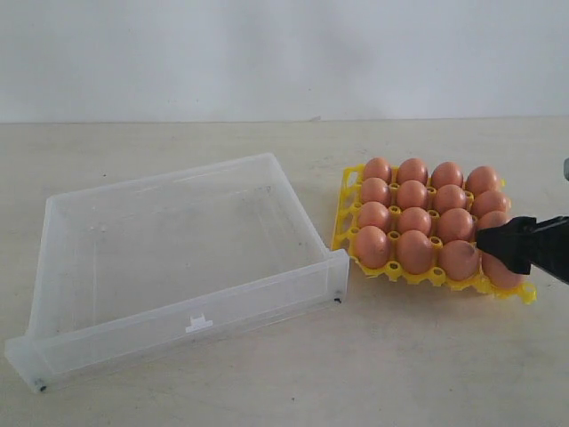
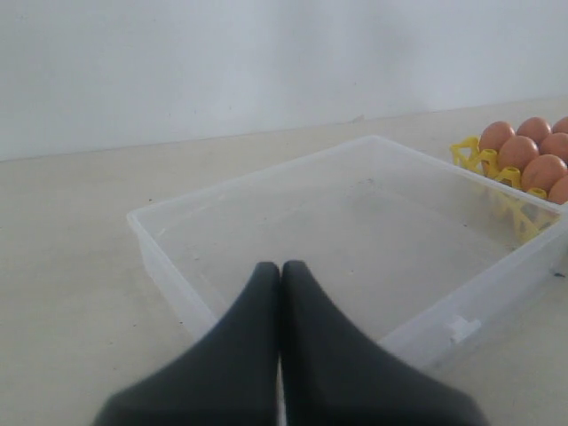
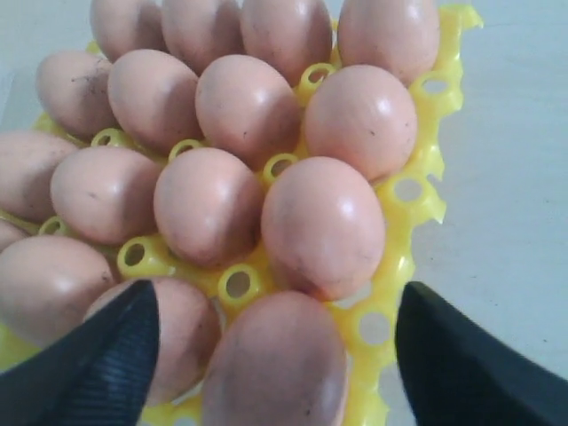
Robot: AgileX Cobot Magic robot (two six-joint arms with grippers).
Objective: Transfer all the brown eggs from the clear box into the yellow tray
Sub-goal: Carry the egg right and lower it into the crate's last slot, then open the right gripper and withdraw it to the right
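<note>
The yellow tray (image 1: pixel 342 212) sits right of centre with brown eggs (image 1: pixel 414 218) filling its cups. My right gripper (image 1: pixel 487 242) hovers over the tray's near right corner. In the right wrist view it (image 3: pixel 277 302) is open. Its fingers (image 3: pixel 106 355) straddle the corner egg (image 3: pixel 275 364) without touching it, and the tray's rim (image 3: pixel 424 200) runs beside that egg. The clear box (image 1: pixel 187 316) on the left holds no eggs. My left gripper (image 2: pixel 281 266) is shut on nothing, in front of the box's near wall (image 2: pixel 164 262); the exterior view does not show it.
A small white tab (image 1: pixel 199 322) sticks out of the box's front wall. The box's right corner stands close to the tray's left edge. Pale tabletop (image 1: pixel 400 365) lies in front of both, and a white wall rises behind the table.
</note>
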